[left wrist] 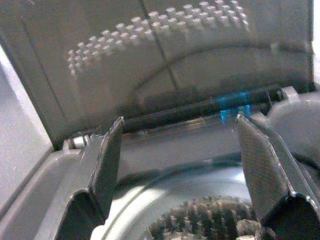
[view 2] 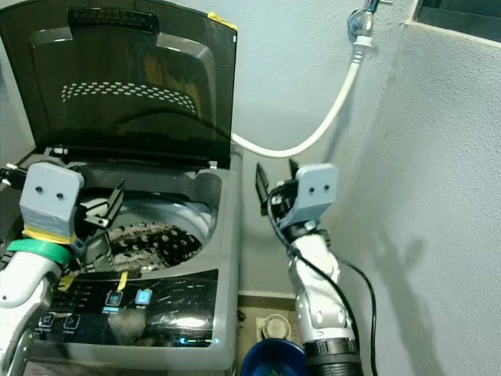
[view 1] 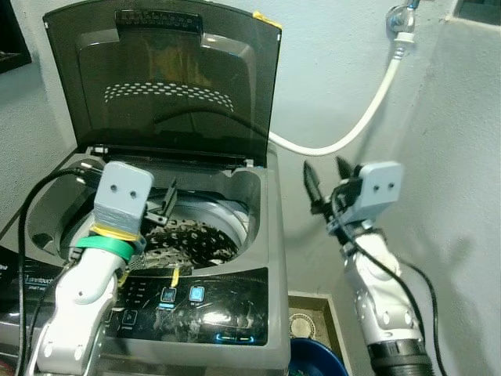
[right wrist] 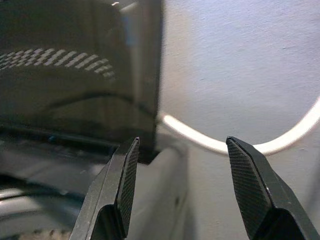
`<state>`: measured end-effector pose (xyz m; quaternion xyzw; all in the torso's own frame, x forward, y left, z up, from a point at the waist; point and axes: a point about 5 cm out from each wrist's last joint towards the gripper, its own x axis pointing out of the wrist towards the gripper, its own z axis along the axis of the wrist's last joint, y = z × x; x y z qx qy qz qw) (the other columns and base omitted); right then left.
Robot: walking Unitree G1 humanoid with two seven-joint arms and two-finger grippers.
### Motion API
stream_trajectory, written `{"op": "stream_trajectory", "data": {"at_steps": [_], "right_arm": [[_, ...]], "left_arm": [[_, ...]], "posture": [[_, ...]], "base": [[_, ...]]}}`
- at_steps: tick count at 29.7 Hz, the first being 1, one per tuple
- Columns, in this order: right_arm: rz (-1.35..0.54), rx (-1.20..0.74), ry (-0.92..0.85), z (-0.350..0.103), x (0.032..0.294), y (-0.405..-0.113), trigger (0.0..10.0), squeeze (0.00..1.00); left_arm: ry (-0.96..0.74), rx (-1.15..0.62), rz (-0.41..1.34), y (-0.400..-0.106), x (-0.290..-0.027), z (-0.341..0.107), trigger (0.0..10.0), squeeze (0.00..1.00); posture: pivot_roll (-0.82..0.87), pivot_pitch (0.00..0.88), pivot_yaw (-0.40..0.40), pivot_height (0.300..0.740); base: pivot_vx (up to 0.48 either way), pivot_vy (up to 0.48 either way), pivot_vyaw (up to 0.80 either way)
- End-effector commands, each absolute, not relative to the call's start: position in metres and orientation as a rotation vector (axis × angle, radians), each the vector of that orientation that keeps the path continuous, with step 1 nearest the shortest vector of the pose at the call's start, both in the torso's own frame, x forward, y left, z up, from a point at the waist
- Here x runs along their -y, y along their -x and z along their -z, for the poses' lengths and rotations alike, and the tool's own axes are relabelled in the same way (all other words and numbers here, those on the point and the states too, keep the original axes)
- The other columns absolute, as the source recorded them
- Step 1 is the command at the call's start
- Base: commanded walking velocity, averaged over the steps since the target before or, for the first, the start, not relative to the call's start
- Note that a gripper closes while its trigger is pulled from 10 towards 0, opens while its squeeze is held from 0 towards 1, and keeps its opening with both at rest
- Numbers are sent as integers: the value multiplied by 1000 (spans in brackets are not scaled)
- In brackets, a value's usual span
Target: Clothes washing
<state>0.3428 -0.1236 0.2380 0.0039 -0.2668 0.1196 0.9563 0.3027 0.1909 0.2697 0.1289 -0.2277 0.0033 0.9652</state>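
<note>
A grey top-loading washing machine (view 1: 258, 235) stands against a pale wall, occupying the left and centre of the scene. Its dark tinted lid (view 1: 168, 78) is raised fully upright at the far side, leaving the tub open. Inside the perforated steel drum (view 1: 211, 227) lies a grey-and-white patterned garment (view 1: 184, 244), low in the tub and toward the near side. Along the near edge runs a glossy black control panel (view 1: 196, 309) with lit blue buttons.

A white inlet hose (view 1: 368, 117) curves from a tap (view 1: 401, 17) high on the wall at the far right down to the back right corner of the machine.

On the floor to the right of the machine, near the robot, sits a blue basin (view 1: 317, 359); only its rim is visible.

The left gripper (view 1: 160, 207) is held over the near-left part of the tub opening, above the garment, its jaws spread and holding nothing. The right gripper (view 1: 327, 174) is raised in free air to the right of the machine, beside its right wall, pointing up toward the hose, its jaws likewise spread apart and empty.
</note>
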Motion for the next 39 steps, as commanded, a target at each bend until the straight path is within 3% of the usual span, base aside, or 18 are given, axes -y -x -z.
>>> {"op": "stream_trajectory", "data": {"at_steps": [1, 12, 39], "right_arm": [[-260, 515, 14, -227, 119, -343, 10000, 0], [-149, 530, -18, -237, 130, -350, 10000, 0], [-140, 536, -56, -244, 126, -356, 10000, 0]], "left_arm": [[-242, 479, -31, -307, -196, -274, 10000, 0], [-255, 502, -56, -309, -201, -280, 10000, 0], [-206, 479, -39, -314, -195, -271, 10000, 0]], "posture": [[63, 0, 9, 740], [67, 0, 15, 740], [64, 5, 14, 740]], "base": [[0, 0, 0], [0, 0, 0], [-15, 0, 0]]}}
